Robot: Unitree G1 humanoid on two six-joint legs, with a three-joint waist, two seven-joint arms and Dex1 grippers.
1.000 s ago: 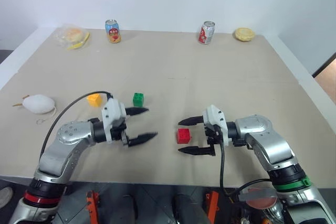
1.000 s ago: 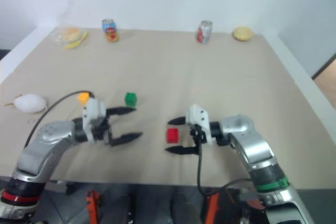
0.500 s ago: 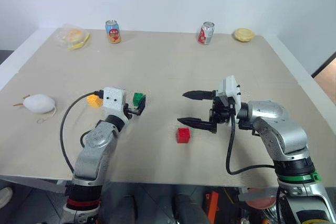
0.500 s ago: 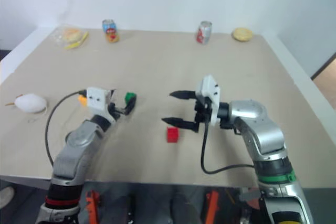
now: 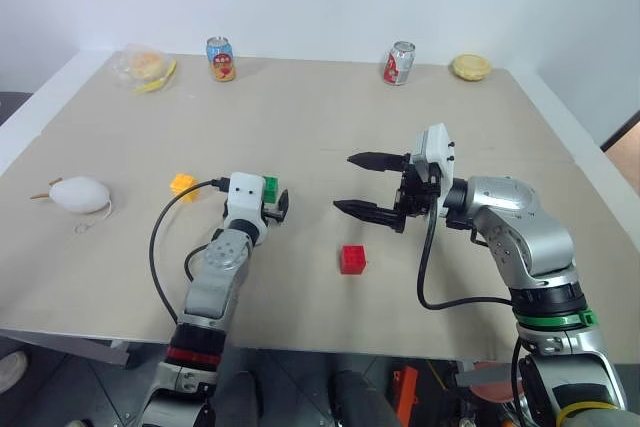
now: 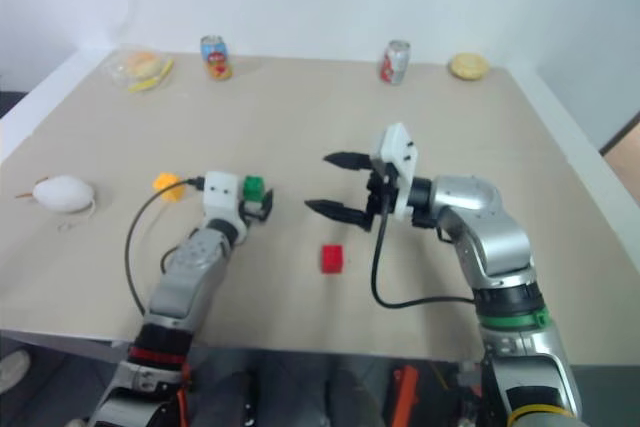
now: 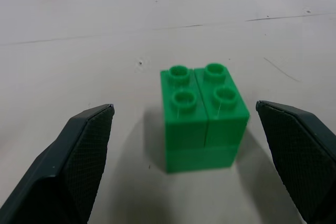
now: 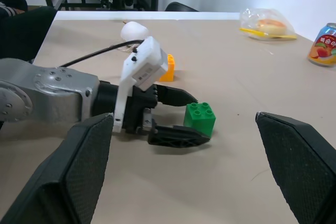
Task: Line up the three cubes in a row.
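The likeliest slip is a nudge: the left tool (image 7: pixel 184 150) stands wide with the green cube (image 7: pixel 203 121) between its fingers but touching neither, so if one finger meets it first as they close, the cube may skid or twist on the table (image 5: pixel 300 117). The left arm reaches forward, low and level. The right tool (image 5: pixel 368 185), also wide and empty, hangs above the table pointing toward the green cube, with the red cube (image 5: pixel 351 259) lying free below it. The yellow cube (image 5: pixel 182 184) sits left of the green cube, farther from the red one.
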